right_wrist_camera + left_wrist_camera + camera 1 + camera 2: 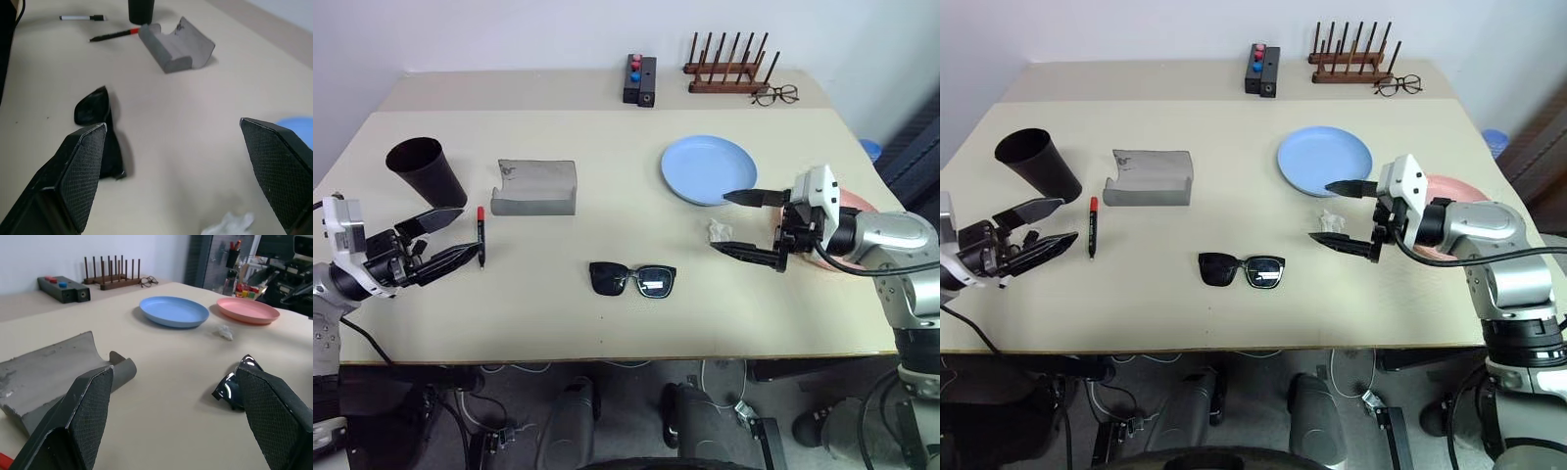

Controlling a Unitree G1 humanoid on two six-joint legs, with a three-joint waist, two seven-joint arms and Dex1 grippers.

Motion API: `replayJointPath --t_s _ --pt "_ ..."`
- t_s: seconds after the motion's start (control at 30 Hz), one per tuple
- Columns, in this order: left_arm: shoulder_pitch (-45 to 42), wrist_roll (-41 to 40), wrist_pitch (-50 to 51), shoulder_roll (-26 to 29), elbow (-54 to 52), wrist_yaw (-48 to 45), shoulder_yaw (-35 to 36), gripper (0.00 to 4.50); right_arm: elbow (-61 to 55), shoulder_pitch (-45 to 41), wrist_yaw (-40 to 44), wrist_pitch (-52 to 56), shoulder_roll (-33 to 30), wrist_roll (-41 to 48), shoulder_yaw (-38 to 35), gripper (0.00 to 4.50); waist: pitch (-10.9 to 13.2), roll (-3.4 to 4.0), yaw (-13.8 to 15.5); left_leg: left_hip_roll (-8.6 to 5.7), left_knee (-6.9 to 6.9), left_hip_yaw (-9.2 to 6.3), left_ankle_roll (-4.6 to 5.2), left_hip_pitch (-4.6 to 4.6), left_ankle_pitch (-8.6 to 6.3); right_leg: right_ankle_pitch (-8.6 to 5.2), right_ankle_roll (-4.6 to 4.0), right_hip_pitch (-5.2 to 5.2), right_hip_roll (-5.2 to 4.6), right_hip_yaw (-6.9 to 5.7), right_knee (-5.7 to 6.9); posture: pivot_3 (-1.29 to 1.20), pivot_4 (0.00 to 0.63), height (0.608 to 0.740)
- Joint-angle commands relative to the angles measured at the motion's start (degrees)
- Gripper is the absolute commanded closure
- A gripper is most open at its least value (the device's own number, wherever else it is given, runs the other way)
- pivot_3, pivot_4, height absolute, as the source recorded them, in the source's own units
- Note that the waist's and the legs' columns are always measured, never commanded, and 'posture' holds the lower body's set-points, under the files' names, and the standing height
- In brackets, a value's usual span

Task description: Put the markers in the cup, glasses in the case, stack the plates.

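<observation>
Near the middle of the table [607,323], the black sunglasses [632,280] are lying flat, apart from the grey case [535,187] sitting far-left beside the cup [426,170] and marker [481,235]. We are holding our left pincer [438,241] and right pincer [736,222] spread wide and empty, the right hovering between the blue plate [708,169] and the pink plate [1459,188].

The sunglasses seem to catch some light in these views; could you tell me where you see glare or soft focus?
Left eye view: a pale reflection sits on one lens of the sunglasses, and the table is evenly lit with soft shadows. Left wrist view: a bright glint on the frame edge, and the left gripper fingers look soft up close. Right wrist view: the lenses look matte.
</observation>
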Motion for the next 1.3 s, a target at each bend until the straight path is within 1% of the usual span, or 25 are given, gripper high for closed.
replayJointPath --t_s 0.03,0.2,0.37,0.43,0.57,0.6,0.67,0.7,0.77,0.83,0.93,1.0,1.07,1.13,1.17,1.23,1.3 --pt "0.3 -1.0 -1.0 0.0 -1.5 0.4 1.4 0.39 -0.3 -0.9 -0.2 -0.5 0.2 -0.4 0.1 0.0 0.0 0.0 0.0 0.0 0.0 0.0 0.0 -0.01 0.0 0.0 0.0 0.0 0.0 -0.01 -0.01 0.0 0.15 0.74" --pt "1.2 -0.4 -1.3 0.8 -0.2 0.1 1.6 0.39 -1.9 -1.0 -1.7 0.4 0.9 -0.3 0.4 0.0 0.0 0.0 -0.1 0.0 0.0 0.0 0.0 -0.03 0.0 0.01 -0.01 -0.03 0.0 0.0 -0.01 0.0 0.15 0.74" --pt "-0.5 2.2 -2.2 2.1 2.8 3.8 1.8 0.39 0.6 -2.2 -1.4 -1.6 1.6 -1.6 1.1 0.0 0.0 0.0 0.0 0.0 0.0 0.0 0.0 -0.04 0.0 0.01 -0.01 -0.05 0.01 -0.01 0.0 0.0 0.15 0.74" --pt "0.2 2.5 -3.9 2.9 4.5 2.8 3.0 0.39 0.7 -3.1 -2.1 -2.0 2.7 -2.1 1.8 0.0 0.0 0.0 -0.1 0.01 0.0 0.03 0.0 -0.05 0.0 0.01 -0.01 -0.05 0.0 0.0 -0.02 0.0 0.15 0.74" --pt "1.3 1.5 -2.5 3.0 3.8 5.3 5.3 0.39 0.2 -4.1 -4.5 -2.8 5.7 -3.8 3.6 0.0 0.0 0.01 -0.4 0.03 -0.03 0.03 0.0 -0.06 0.0 0.01 -0.01 -0.09 0.02 -0.01 -0.01 0.0 0.15 0.74" --pt "1.2 1.5 0.0 3.4 3.3 7.2 5.1 0.39 -0.1 -4.6 -4.7 -2.4 6.4 -3.3 3.6 0.0 0.0 0.01 -0.4 0.03 -0.04 0.04 0.0 -0.06 0.0 0.01 -0.01 -0.09 0.02 -0.01 -0.01 0.0 0.15 0.74" --pt "1.3 2.6 1.3 4.0 2.9 9.2 4.5 0.39 -1.2 -5.5 -6.5 -1.7 8.5 -3.0 4.2 0.0 0.0 0.01 -0.4 0.04 -0.04 0.04 0.0 -0.06 0.0 0.01 -0.01 -0.09 0.02 -0.01 0.0 0.0 0.15 0.74" --pt "1.5 2.7 2.0 4.2 2.3 9.9 4.4 0.39 -1.9 -6.0 -7.4 0.7 9.4 -2.9 5.6 0.0 0.0 0.0 -0.4 0.04 -0.03 0.04 0.0 -0.06 0.0 0.01 -0.01 -0.09 0.02 -0.01 0.01 0.0 0.15 0.74" --pt "1.3 2.5 3.2 4.6 1.8 11.5 4.9 0.39 -3.3 -6.6 -8.4 1.9 10.7 -3.9 7.6 0.0 0.0 0.0 -0.4 0.05 -0.03 0.04 0.0 -0.06 0.0 0.02 -0.02 -0.1 0.02 -0.01 0.01 0.0 0.15 0.74" --pt "2.0 2.6 5.0 5.1 0.5 13.7 5.2 0.39 -2.8 -7.4 -8.1 3.0 11.7 -2.6 7.6 0.0 0.0 0.0 -0.3 0.06 -0.04 0.04 0.0 -0.07 0.0 0.02 -0.02 -0.1 0.02 -0.01 0.0 0.0 0.15 0.74" --pt "3.2 3.3 6.7 6.0 0.4 15.6 5.5 0.39 -1.6 -9.0 -10.3 4.9 14.0 -1.9 7.4 0.0 0.0 0.0 -0.4 0.05 -0.04 0.06 0.0 -0.08 0.0 0.02 -0.02 -0.11 0.02 0.0 0.0 0.0 0.15 0.74" --pt "4.3 4.0 10.2 7.8 1.1 17.5 5.7 0.39 -1.3 -9.7 -13.1 5.5 15.8 -4.2 9.3 0.0 0.0 0.0 -0.5 0.06 -0.04 0.06 -0.01 -0.08 0.0 0.02 -0.02 -0.13 0.04 -0.01 0.01 0.0 0.15 0.74" --pt "4.3 4.1 12.7 9.4 1.6 18.4 5.8 0.39 -2.1 -9.5 -15.7 4.8 16.3 -9.4 13.3 0.0 0.0 0.0 -0.6 0.08 -0.07 0.06 -0.01 -0.08 0.0 0.03 -0.03 -0.16 0.07 -0.01 0.02 0.0 0.15 0.74" --pt "3.5 3.8 16.5 10.9 2.8 19.9 5.8 0.39 -3.2 -9.5 -16.8 5.9 17.8 -9.2 14.0 0.0 0.0 0.0 -0.7 0.09 -0.1 0.06 -0.01 -0.08 0.0 0.03 -0.04 -0.18 0.08 -0.01 0.01 0.0 0.15 0.74" --pt "2.8 4.7 15.3 10.9 4.1 20.6 5.8 0.39 -4.0 -9.6 -16.9 6.7 18.4 -8.4 14.0 0.0 0.0 0.0 -0.7 0.09 -0.12 0.07 -0.02 -0.08 0.0 0.03 -0.04 -0.2 0.08 -0.01 0.01 0.0 0.15 0.74" --pt "1.6 7.7 9.2 10.7 8.1 20.3 4.9 0.39 -4.8 -9.6 -16.6 7.1 18.3 -8.9 14.6 0.0 0.0 0.01 -0.6 0.09 -0.15 0.08 -0.02 -0.08 0.0 0.03 -0.04 -0.19 0.08 -0.01 0.01 0.0 0.15 0.74" --pt "0.9 9.9 7.6 11.9 12.3 19.9 3.7 0.39 -5.2 -9.6 -16.1 8.7 17.8 -8.6 14.9 0.0 0.0 -0.01 -0.6 0.09 -0.16 0.09 -0.02 -0.08 0.0 0.03 -0.04 -0.19 0.08 -0.02 0.0 0.0 0.15 0.74"
